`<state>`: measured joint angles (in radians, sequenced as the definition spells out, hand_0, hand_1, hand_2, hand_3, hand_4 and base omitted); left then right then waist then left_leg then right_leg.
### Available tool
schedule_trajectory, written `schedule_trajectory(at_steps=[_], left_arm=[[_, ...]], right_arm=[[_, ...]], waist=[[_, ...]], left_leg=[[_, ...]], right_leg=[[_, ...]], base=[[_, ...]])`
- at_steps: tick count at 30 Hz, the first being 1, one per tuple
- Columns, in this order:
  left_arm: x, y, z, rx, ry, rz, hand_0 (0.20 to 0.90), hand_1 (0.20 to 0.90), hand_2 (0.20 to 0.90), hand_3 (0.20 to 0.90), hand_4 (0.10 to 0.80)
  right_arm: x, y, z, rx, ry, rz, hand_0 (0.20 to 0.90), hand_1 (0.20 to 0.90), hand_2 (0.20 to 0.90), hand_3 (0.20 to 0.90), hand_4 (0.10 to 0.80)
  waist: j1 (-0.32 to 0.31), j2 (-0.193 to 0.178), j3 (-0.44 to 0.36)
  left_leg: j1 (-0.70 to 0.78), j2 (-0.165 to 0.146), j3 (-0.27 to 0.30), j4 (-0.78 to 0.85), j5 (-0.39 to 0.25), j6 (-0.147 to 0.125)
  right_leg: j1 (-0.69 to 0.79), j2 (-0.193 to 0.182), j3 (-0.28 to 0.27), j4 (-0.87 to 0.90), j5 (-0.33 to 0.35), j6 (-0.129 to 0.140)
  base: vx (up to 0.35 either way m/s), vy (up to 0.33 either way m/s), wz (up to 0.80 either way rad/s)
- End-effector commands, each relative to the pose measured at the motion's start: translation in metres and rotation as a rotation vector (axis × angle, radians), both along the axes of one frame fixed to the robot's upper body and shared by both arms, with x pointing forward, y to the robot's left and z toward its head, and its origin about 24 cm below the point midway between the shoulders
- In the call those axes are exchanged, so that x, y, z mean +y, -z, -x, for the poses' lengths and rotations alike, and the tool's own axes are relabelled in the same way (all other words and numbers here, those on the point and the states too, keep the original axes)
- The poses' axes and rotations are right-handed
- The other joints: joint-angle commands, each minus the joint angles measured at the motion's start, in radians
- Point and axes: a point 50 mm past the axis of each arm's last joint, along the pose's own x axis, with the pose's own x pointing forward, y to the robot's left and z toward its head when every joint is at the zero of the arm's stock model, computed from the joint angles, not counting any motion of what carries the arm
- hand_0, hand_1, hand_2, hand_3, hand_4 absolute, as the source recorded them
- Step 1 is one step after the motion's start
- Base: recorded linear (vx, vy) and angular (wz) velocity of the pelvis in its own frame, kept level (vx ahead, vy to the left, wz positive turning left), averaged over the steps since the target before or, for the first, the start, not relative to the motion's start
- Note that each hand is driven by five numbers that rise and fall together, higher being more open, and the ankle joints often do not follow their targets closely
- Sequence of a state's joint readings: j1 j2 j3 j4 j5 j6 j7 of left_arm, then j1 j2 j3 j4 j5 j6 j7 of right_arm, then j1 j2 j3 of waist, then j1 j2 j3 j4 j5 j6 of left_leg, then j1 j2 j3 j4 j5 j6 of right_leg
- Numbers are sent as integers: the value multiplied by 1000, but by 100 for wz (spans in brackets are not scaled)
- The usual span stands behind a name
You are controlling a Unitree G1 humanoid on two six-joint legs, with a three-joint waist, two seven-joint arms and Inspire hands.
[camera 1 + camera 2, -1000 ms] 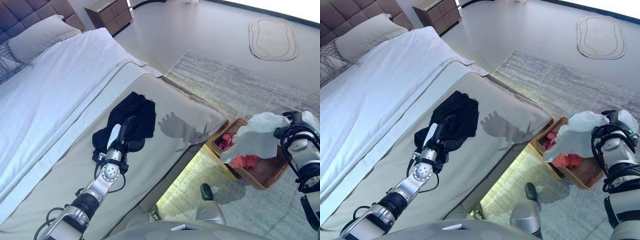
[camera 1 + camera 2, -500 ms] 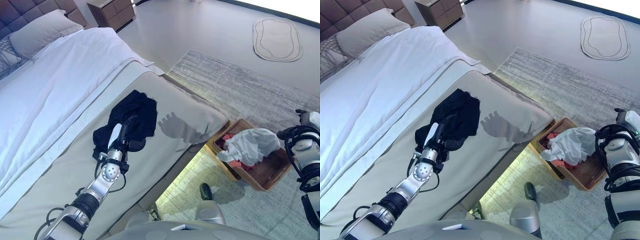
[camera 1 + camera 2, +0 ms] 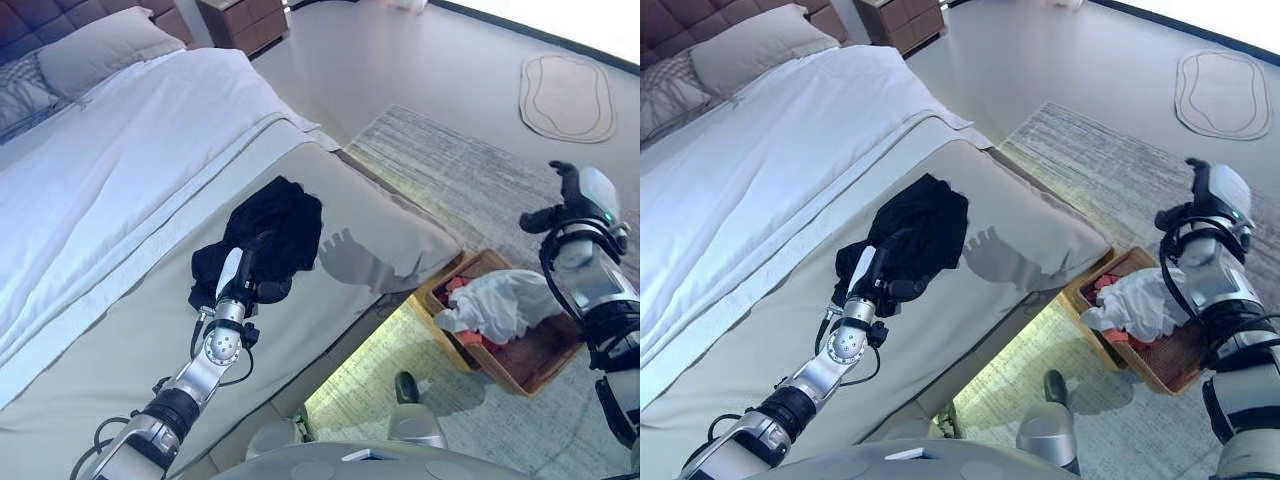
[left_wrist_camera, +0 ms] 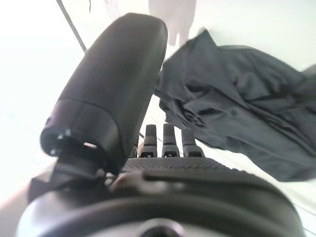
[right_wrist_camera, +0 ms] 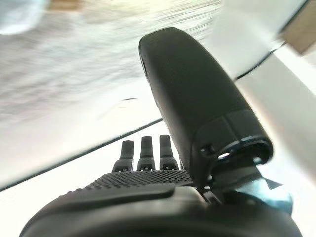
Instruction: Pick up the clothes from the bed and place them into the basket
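A black garment (image 3: 268, 232) lies crumpled on the beige cover at the foot of the bed (image 3: 120, 330); it also shows in the left wrist view (image 4: 237, 103). My left hand (image 3: 243, 277) hovers over the garment's near edge with fingers straight, open and empty. A white garment (image 3: 502, 301) lies in the wooden basket (image 3: 530, 372) on the floor beside the bed, on top of red clothes (image 3: 458, 287). My right hand (image 3: 567, 196) is raised above the basket, open and empty.
The bed has a white sheet (image 3: 110, 170) and pillows (image 3: 105, 45) at its head. A wooden nightstand (image 3: 250, 20) stands past it. A grey rug (image 3: 470, 180) lies under the basket, and a small oval mat (image 3: 567, 95) lies farther off.
My right hand let go of the white garment, which dropped into the basket, and the hand then rose above it, open. The left hand has stayed by the black garment.
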<state>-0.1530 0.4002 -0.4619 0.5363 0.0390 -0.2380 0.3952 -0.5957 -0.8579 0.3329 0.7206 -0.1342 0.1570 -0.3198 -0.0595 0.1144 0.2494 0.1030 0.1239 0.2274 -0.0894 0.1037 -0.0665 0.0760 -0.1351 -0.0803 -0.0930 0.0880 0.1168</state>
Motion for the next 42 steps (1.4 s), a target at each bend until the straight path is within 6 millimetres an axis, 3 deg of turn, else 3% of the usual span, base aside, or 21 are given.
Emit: schedule_trajectory(at_steps=[1,8,16,21,24,27,31,34,42], left_arm=[[22,-20,-13,-124,-106,-32,900,900,900,900,800],[38,-20,-13,-122,-161,-75,900,900,900,900,800],[45,-20,-6,-120,-147,-64,900,900,900,900,800],[42,-34,-13,-207,-125,-25,900,900,900,900,800],[41,-41,-15,-243,-114,-23,900,900,900,900,800],[41,-50,-18,-284,-89,-34,900,900,900,900,800],[37,-69,-24,-377,-86,-19,900,900,900,900,800],[33,-80,-23,-437,-72,-10,900,900,900,900,800],[24,-102,-15,-574,-42,54,900,900,900,900,800]], right_arm=[[44,-67,-36,-229,-178,88,900,900,900,900,800],[73,-80,-52,-226,-264,129,900,900,900,900,800],[82,-76,-65,-177,-235,160,900,900,900,900,800],[79,-90,-73,-177,-155,141,900,900,900,900,800],[80,-98,-75,-190,-131,156,900,900,900,900,800],[83,-107,-78,-195,-95,180,900,900,900,900,800],[84,-122,-80,-203,-48,185,900,900,900,900,800],[78,-121,-79,-184,-14,166,900,900,900,900,800],[58,-122,-74,-116,92,229,900,900,900,900,800]], waist=[[66,-88,-77],[158,-95,-62],[281,-81,-12],[356,-42,83],[384,-33,131],[417,-25,199],[437,-9,270],[450,-7,271],[460,13,271]], left_leg=[[30,-26,-55,4,-126,1],[-36,-42,-148,20,-107,8],[-114,-82,-262,68,-105,17],[-207,-117,-340,143,-101,28],[-230,-131,-358,178,-123,28],[-291,-162,-368,276,-147,46],[-397,-201,-371,399,-176,78],[-480,-221,-373,475,-206,98],[-714,-257,-375,679,-277,136]], right_leg=[[-13,11,-53,34,-62,-56],[-23,-21,-139,95,-103,-66],[-33,-55,-243,157,-145,-83],[-95,-81,-304,266,-192,-103],[-116,-90,-316,321,-234,-105],[-163,-111,-341,416,-258,-107],[-269,-152,-342,569,-286,-114],[-348,-170,-341,659,-310,-120],[-588,-168,-306,873,-358,-135]], base=[[22,30,31],[-7,14,39],[-1,22,52],[-82,40,42],[12,-58,34],[-43,-35,27],[-78,19,17],[-9,46,20],[-10,48,9]])
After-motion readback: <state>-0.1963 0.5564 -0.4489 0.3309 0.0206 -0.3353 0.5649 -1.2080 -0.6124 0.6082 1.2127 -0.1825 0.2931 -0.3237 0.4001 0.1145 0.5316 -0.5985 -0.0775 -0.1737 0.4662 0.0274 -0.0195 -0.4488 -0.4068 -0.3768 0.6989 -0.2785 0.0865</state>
